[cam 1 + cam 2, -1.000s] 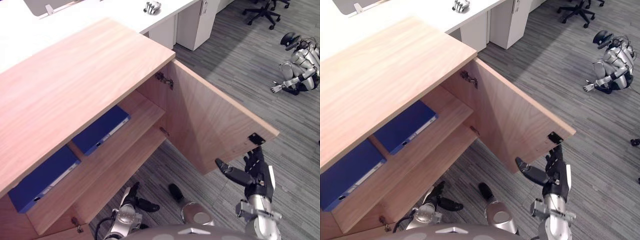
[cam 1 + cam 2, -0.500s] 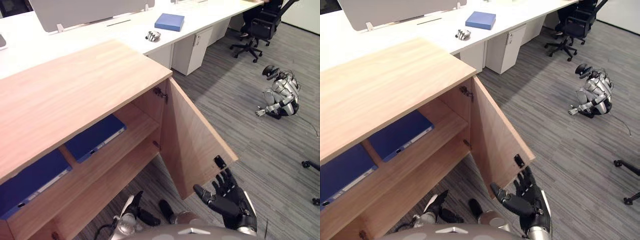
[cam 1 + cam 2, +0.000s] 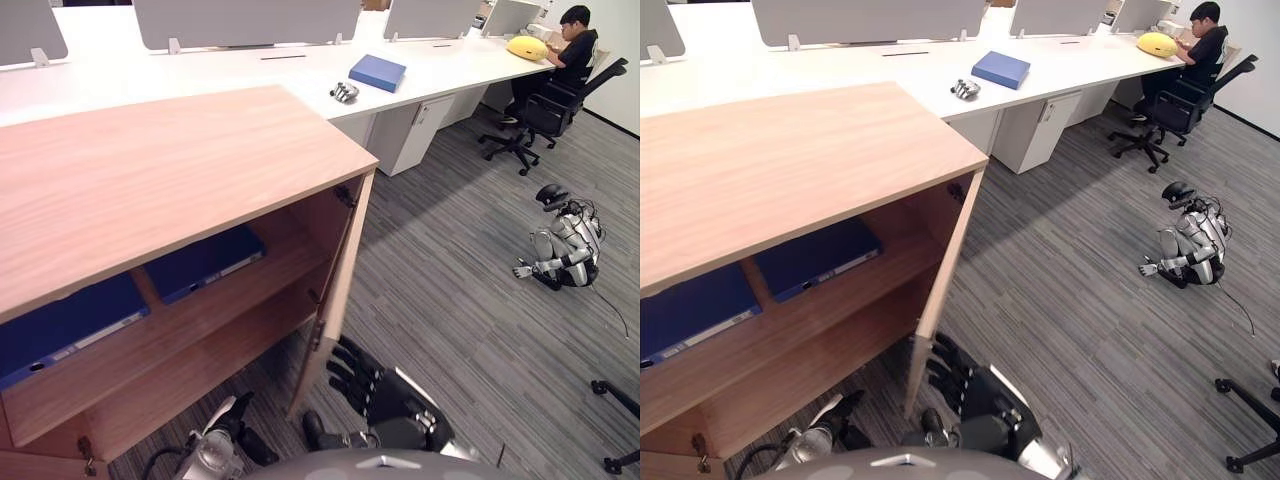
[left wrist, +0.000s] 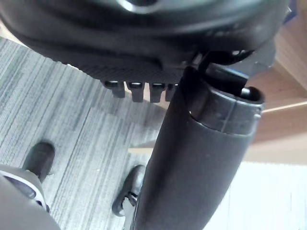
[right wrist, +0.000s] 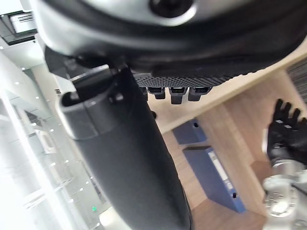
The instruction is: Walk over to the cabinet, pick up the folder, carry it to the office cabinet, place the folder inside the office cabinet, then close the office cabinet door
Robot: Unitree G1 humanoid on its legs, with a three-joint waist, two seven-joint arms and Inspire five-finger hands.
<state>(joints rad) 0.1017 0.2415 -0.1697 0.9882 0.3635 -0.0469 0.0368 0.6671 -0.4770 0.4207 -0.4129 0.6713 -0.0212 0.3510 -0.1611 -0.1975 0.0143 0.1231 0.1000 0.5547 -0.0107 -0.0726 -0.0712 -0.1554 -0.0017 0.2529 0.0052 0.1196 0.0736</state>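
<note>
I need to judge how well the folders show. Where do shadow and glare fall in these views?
Left eye view: the cabinet top shades the shelf, so the blue folders sit dim; the white desk glares. Right wrist view: strong glare beside the right hand, folders evenly lit. Left wrist view: the left hand looms dark.

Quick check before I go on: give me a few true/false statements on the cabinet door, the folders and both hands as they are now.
1. The office cabinet door is fully shut. False: it stands ajar, with the inside of the cabinet in view.
2. Two blue folders lie on the shelf inside. True.
3. The right hand carries a folder. False: its fingers are straight, by the door's outer face, and hold nothing.
4. The left hand is well above the floor, open and empty. True.
</note>
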